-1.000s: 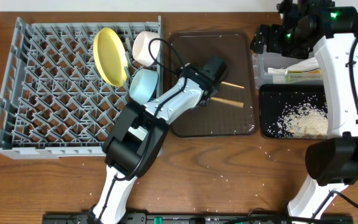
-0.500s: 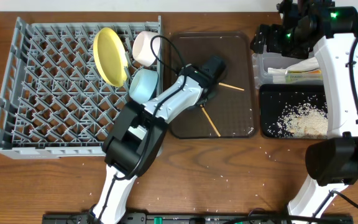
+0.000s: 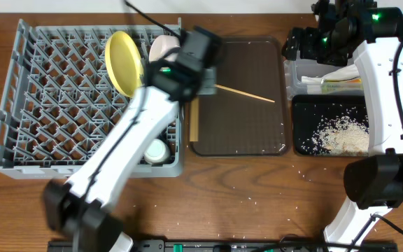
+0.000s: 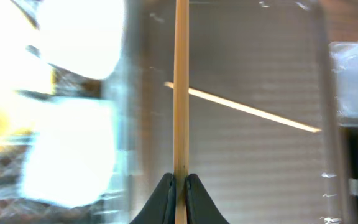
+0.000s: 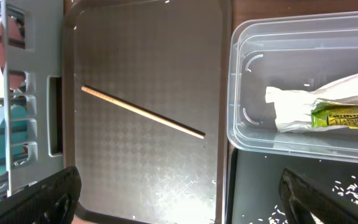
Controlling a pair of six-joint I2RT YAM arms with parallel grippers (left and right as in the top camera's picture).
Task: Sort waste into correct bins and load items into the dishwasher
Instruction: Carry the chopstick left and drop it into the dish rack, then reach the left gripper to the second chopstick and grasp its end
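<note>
Slippage is looking like the main hazard, since the left gripper (image 4: pixel 180 182) is pinching one thin chopstick (image 4: pixel 180 93) over the left edge of the brown tray (image 3: pixel 257 133), beside the dish rack (image 3: pixel 47 84), where it could pivot loose or drop through the lattice.

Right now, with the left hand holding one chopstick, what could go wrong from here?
1. The left hand pinches the chopstick with just its tips, so it might pivot or slip out.
2. The rack is an open lattice; a stick that thin could drop through.
3. The left arm is over the rack's corner, close to the plate and bowl, and might knock them.
</note>
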